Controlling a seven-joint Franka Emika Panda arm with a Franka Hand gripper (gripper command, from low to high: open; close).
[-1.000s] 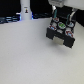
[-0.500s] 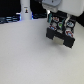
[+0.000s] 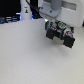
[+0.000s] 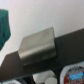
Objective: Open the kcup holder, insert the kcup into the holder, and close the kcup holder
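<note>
In the exterior view my gripper (image 3: 60, 36) hangs above the white table (image 3: 30, 60), towards the exterior view's right. Its two black fingers (image 3: 51, 34) stand apart and look open. A small green patch (image 3: 62, 25) shows between the fingers' upper parts; I cannot tell if it is the kcup. A dark shape (image 3: 9, 20) at the back on the exterior view's left is too blurred to name as the kcup holder. The wrist view shows a grey metallic block (image 4: 37, 47) on a dark surface (image 4: 67, 50), with white round shapes (image 4: 47, 78) and a reddish lid (image 4: 75, 72) near it.
A teal object (image 4: 4, 25) sits at the edge of the wrist view. The white arm (image 3: 52, 7) comes down from the back of the exterior view. A blue-lit item (image 3: 27, 15) stands at the table's far edge.
The gripper has moved forward and down over the table; nothing was taken hold of or let go.
</note>
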